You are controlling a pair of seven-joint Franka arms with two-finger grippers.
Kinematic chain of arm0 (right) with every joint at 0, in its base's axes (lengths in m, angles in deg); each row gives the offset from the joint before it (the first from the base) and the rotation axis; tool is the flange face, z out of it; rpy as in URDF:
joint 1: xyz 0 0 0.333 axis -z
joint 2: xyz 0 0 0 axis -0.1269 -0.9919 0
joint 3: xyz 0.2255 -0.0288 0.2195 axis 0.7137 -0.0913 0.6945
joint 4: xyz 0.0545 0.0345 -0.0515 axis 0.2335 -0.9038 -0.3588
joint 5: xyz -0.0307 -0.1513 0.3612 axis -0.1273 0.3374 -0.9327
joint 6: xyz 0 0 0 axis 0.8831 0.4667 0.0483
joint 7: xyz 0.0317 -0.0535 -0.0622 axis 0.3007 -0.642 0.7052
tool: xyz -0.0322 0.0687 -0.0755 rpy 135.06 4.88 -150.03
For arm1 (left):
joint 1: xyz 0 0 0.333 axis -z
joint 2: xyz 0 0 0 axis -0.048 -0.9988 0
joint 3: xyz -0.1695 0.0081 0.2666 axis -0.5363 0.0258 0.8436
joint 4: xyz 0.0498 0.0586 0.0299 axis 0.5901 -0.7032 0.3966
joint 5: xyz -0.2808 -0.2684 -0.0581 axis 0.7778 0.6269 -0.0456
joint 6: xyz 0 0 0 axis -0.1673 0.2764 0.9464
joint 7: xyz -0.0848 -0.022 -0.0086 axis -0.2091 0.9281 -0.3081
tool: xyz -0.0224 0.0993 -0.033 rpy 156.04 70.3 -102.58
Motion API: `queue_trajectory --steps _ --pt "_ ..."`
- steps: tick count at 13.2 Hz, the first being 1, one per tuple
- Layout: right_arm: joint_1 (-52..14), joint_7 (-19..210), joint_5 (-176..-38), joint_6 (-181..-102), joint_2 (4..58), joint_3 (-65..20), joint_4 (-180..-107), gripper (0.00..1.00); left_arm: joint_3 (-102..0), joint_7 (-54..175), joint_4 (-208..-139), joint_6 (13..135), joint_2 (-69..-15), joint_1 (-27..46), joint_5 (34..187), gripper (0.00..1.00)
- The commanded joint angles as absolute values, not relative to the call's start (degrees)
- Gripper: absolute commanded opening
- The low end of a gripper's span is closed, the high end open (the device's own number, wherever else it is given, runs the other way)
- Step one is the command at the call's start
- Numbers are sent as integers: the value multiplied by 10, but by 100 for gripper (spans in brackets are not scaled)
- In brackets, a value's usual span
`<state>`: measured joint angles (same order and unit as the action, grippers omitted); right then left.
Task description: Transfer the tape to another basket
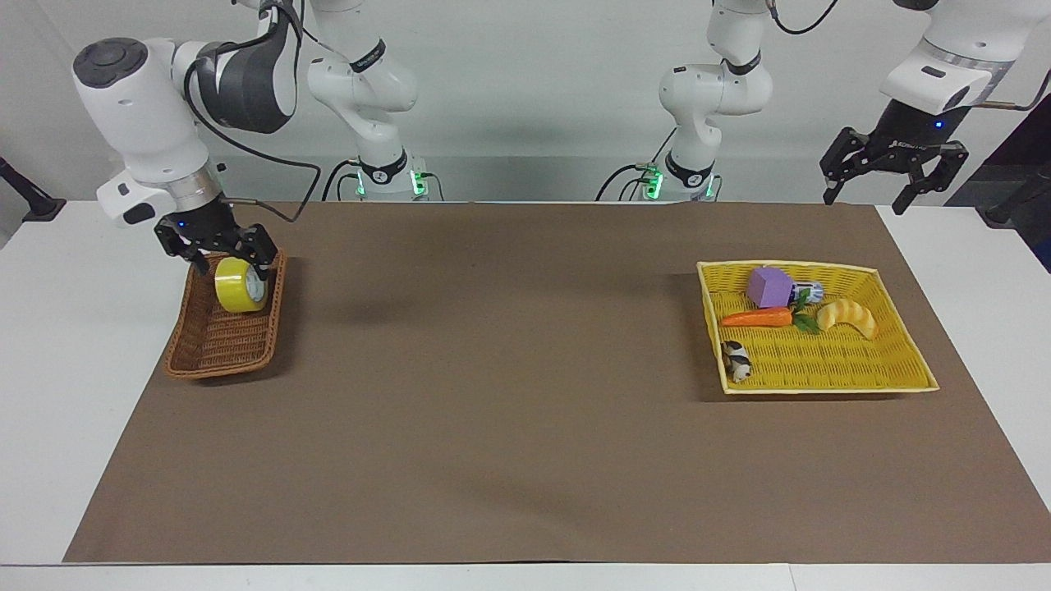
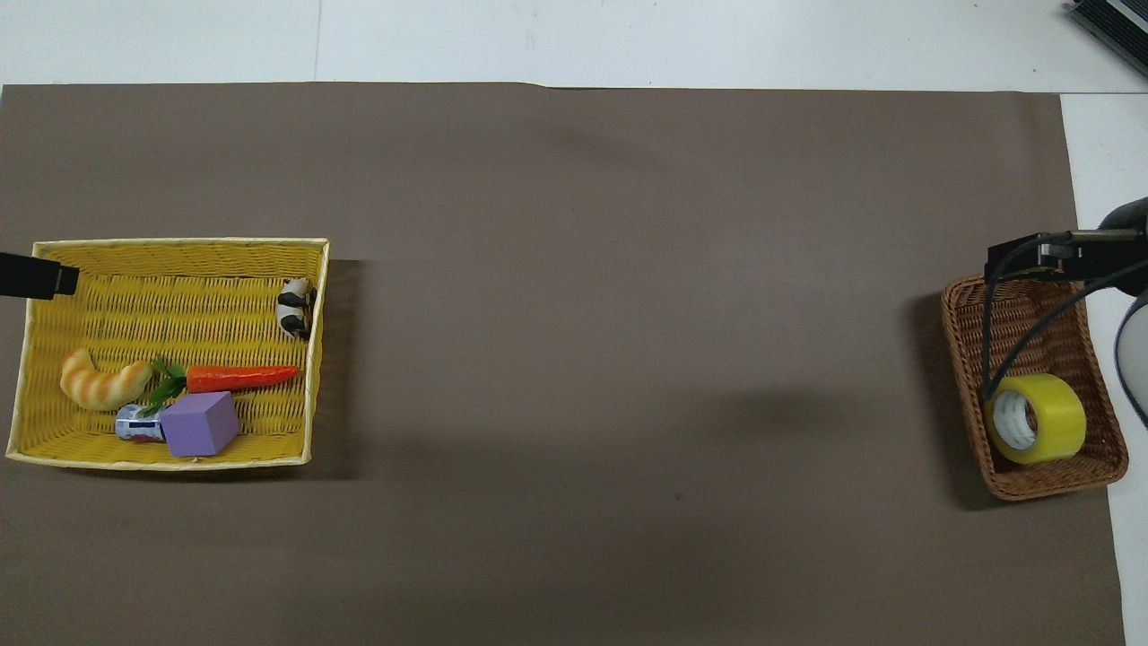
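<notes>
The yellow tape (image 1: 238, 285) with its white core stands on its edge in the brown wicker basket (image 1: 190, 355), at the basket's end nearer to the robots. It also shows in the overhead view (image 2: 1036, 419), inside the basket (image 2: 964, 301). My right gripper (image 1: 231, 263) is open and hangs well clear of the tape, holding nothing. One finger (image 2: 1027, 255) shows in the overhead view. My left gripper (image 1: 866, 201) is open and empty and waits over the table's edge at the left arm's end.
A wide yellow basket (image 1: 903, 361) at the left arm's end holds a purple block (image 1: 769, 286), a carrot (image 1: 757, 318), a croissant toy (image 1: 850, 316), a small can and a black-and-white toy (image 1: 736, 359). Brown mat (image 1: 509, 369) lies between the baskets.
</notes>
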<state>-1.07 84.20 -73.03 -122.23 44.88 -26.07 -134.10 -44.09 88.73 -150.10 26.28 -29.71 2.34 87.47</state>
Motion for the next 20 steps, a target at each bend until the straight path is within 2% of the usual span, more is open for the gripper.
queue_trajectory --steps 1,5,7,20 --pt "-17 831 -734 -1166 446 -256 -1300 100 -445 890 -1505 257 -290 19 866 100" --pt "-24 835 -733 -1066 437 -256 -1246 100 -445 890 -1505 256 -290 19 866 100" --pt "-23 836 -733 -1042 434 -248 -1229 100 -445 890 -1505 257 -290 19 866 100" --pt "-21 838 -741 -1050 434 -248 -1232 100 -445 889 -1505 257 -290 25 866 100"
